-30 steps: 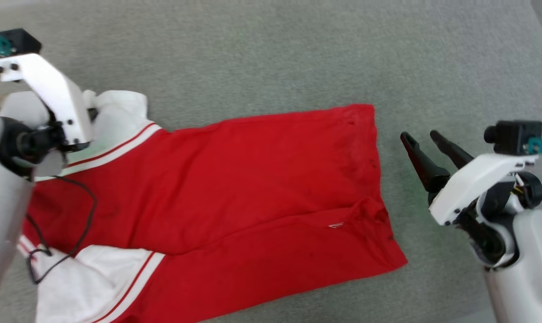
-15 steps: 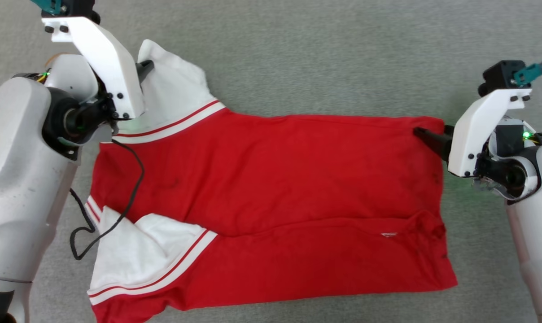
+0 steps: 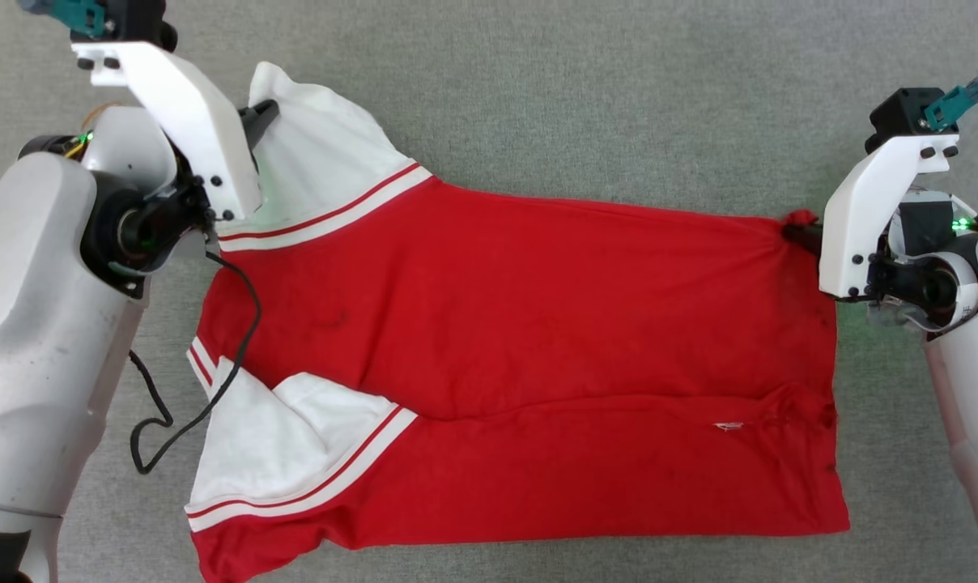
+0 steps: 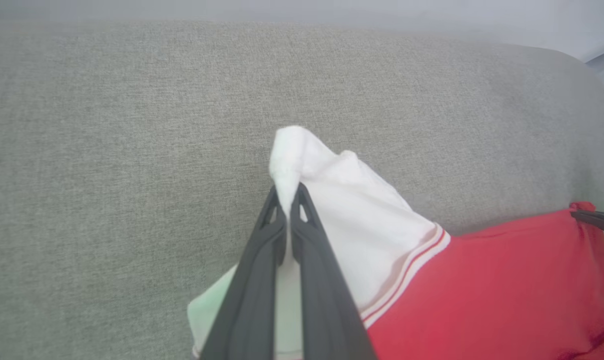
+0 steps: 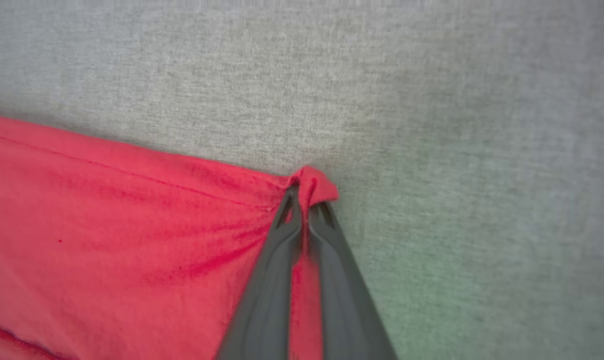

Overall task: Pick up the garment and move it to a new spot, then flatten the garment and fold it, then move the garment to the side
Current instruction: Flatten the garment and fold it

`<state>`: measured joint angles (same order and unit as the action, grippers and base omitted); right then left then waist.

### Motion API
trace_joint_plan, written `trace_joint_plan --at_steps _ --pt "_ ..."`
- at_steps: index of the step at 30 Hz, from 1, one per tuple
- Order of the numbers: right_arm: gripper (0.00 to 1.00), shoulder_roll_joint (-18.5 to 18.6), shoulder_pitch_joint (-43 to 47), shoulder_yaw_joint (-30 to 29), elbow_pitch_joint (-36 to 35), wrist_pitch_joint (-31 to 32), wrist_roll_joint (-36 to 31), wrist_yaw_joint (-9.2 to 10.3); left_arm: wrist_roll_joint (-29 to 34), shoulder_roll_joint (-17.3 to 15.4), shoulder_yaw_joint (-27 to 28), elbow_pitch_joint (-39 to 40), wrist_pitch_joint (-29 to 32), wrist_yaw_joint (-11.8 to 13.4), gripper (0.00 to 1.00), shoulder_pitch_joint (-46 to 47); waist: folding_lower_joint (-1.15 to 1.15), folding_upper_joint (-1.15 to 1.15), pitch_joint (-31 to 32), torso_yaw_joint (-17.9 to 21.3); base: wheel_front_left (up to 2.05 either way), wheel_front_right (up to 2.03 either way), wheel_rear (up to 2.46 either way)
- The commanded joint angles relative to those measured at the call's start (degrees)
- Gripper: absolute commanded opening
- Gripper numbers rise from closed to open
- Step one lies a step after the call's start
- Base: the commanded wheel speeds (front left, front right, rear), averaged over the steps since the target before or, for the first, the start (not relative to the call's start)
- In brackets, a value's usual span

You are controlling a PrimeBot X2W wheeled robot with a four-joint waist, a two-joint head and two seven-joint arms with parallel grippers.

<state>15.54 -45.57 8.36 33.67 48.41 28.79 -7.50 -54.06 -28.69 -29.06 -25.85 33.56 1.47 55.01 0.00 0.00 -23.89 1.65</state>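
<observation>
Head view: red jersey (image 3: pixel 537 324) lies spread on the grey fabric surface (image 3: pixel 578 97), near edge untouched. At its far edge the right hand (image 3: pixel 795 232), wide open a second ago, now pinches the hem corner; left hand (image 3: pixel 261 116) still grips the white sleeve (image 3: pixel 319 162). Flattening can probably begin.

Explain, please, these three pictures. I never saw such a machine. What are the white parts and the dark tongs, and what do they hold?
It is a robot with two arms. The wide picture is from a camera on its head, looking down; the pale shapes at both sides are those arms. The two close pictures are from wrist cameras, each looking along that arm's two dark fingers. A red shirt lies on a grey fabric surface. The left gripper is shut on the tip of its white sleeve; the right gripper on a red corner at the opposite end.
</observation>
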Motion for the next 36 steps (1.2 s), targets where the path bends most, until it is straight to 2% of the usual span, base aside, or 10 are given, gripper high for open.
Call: trace_joint_plan --at_steps 1,10,15,20,25,29,30,31,32,36 --pt "0.00 -0.3 -0.2 0.3 -0.2 -1.6 0.2 0.03 0.0 -0.1 0.6 -0.6 -1.3 -0.3 0.00 -1.1 0.00 0.00 1.3 0.0 0.00 0.00 0.00" --pt "0.00 0.6 3.9 -0.8 -5.2 -8.0 -1.1 0.04 -2.5 -1.2 3.1 -0.3 -5.9 -0.6 0.00 -7.8 0.00 0.00 8.7 0.0 0.00 0.00 0.00" --pt "0.00 0.3 9.8 -1.5 -7.9 -11.0 -1.0 0.04 -3.8 -2.4 4.7 3.2 -9.7 0.5 0.00 -16.2 0.00 0.00 12.9 -0.1 0.00 0.00 0.00" --pt "0.00 -0.3 16.6 -1.3 -9.5 -14.3 -0.9 0.04 -5.7 -2.7 6.8 7.6 -14.0 3.0 0.00 -27.4 0.00 0.00 16.3 0.3 0.00 0.00 0.00" --pt "0.00 -1.0 22.5 -1.7 -8.0 -18.4 0.3 0.04 -8.5 -1.1 8.0 10.6 -17.2 5.2 0.00 -38.4 0.00 0.00 18.0 0.3 0.00 0.00 0.00" --pt "0.00 -1.4 26.1 -1.0 -5.4 -22.4 1.0 0.05 -10.6 1.4 7.7 9.4 -18.3 5.7 0.02 -44.4 0.00 0.00 18.7 0.5 0.00 0.00 0.00" --pt "0.47 -1.7 27.1 -0.8 -4.6 -23.1 1.4 0.04 -11.0 2.0 7.5 8.8 -18.3 5.6 0.27 -45.4 0.00 0.00 19.0 0.5 0.00 0.00 0.00" --pt "1.00 -1.8 27.8 -0.7 -3.8 -24.2 1.6 0.04 -11.1 2.5 7.0 8.1 -18.3 5.5 0.51 -46.5 0.00 0.00 19.2 0.5 0.00 0.00 0.00" --pt "1.00 -2.0 28.4 -0.6 -3.1 -25.1 2.0 0.04 -11.6 3.3 6.8 7.4 -18.6 5.3 1.00 -47.2 0.00 0.00 19.4 0.6 0.00 0.00 0.00" --pt "1.00 -2.1 31.4 -0.1 -1.7 -29.0 2.5 0.04 -10.0 4.6 6.2 4.6 -21.9 5.0 1.00 -48.8 0.00 0.00 20.8 0.7 0.00 0.00 0.00"
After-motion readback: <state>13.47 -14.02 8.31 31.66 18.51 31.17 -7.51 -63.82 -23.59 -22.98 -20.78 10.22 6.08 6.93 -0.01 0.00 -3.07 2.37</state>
